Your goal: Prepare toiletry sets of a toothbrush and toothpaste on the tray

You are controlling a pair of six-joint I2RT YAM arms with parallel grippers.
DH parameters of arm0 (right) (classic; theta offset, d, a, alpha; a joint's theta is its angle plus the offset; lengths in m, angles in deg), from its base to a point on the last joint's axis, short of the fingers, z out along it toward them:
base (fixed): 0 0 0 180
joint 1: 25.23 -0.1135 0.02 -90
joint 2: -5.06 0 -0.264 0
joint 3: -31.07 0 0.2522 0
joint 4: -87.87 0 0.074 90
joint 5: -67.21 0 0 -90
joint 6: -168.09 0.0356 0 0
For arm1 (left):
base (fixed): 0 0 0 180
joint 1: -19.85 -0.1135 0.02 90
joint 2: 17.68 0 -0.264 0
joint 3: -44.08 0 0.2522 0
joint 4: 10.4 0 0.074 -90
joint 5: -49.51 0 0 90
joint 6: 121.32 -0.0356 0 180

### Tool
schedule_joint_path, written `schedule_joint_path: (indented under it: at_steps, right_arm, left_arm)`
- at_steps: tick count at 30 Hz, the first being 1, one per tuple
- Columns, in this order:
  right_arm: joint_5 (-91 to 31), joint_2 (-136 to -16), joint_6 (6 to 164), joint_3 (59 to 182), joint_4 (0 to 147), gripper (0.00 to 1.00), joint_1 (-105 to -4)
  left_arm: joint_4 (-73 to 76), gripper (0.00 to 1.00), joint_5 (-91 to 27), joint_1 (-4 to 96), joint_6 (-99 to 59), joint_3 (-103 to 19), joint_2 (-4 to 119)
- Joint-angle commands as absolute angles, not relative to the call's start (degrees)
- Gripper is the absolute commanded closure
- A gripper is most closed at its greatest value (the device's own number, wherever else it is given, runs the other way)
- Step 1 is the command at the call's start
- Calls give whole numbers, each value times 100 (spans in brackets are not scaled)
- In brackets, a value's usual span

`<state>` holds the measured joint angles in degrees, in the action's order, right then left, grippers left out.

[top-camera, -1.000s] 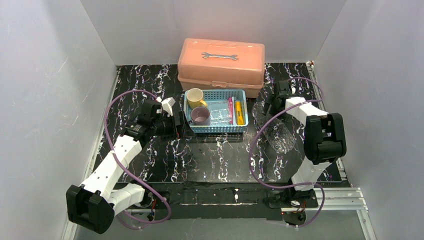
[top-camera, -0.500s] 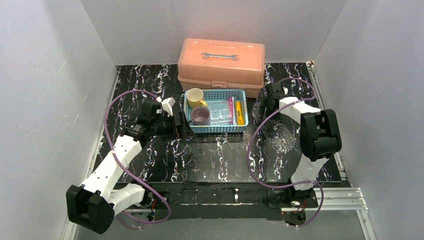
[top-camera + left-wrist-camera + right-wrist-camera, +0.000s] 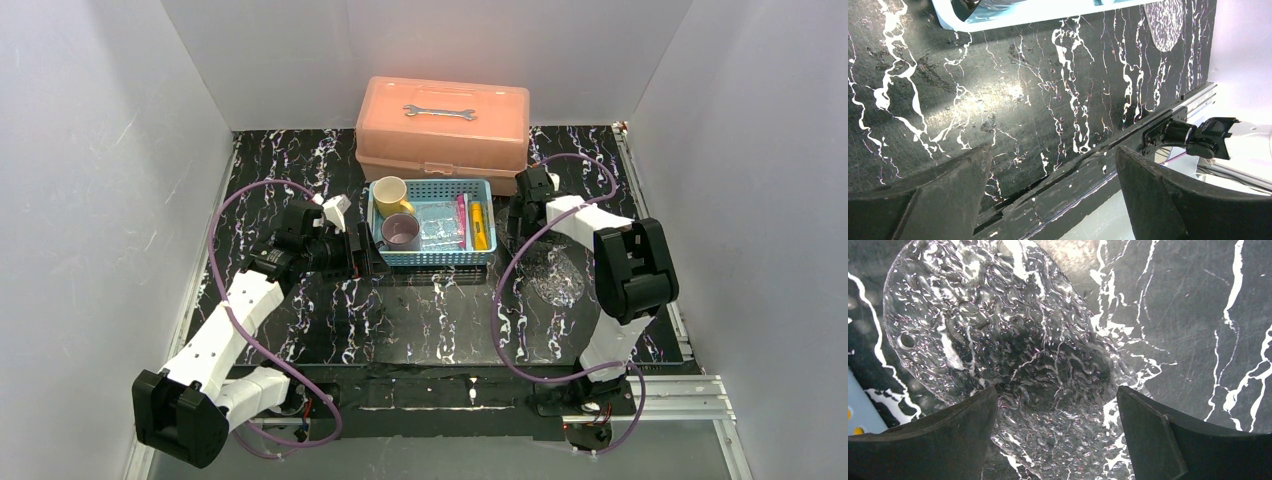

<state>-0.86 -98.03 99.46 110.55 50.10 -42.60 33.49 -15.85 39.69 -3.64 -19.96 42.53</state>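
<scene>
**Tubes lie closer to the right fingers**

On the table (image 3: 420, 320), the salmon toolbox (image 3: 443, 135) stands at the far edge, with the light-blue basket (image 3: 435, 258) just in front of it. The tray (image 3: 562, 278), clear and glittery, lies flat between the basket and the right edge. Its long axis runs from far edge to near edge, and we see nothing on it.

Inside the basket, the yellow mug (image 3: 389, 193) and purple mug (image 3: 402, 232) fill the left end. The magenta tube (image 3: 461, 220) and yellow tube (image 3: 479, 225) lie side by side at the right end, lengthwise from far to near. We cannot make out a toothbrush at this size.

The right fingers (image 3: 522, 205) hang over the tray's far end, spread wide and holding nothing, with the tubes just to their left past the basket wall. The left fingers (image 3: 366, 250), equally wide apart and empty, sit at the basket's left near corner, with both mugs between them and the tubes.

We judge the right arm better placed to lift a tube onto the tray.
</scene>
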Motion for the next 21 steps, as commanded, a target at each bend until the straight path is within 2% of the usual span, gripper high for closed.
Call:
schedule_joint_path:
  at_steps: [1, 21]
  right_arm:
    - [-174, -9667, 10006, 10744, 4559, 3, -4515]
    - [-29, -8193, 11154, 9329, 4296, 3, -5046]
  left_arm:
    - [3491, 7, -1509, 3974, -442, -2012, 4106]
    - [3566, 7, -1677, 3974, -495, -2048, 3946]
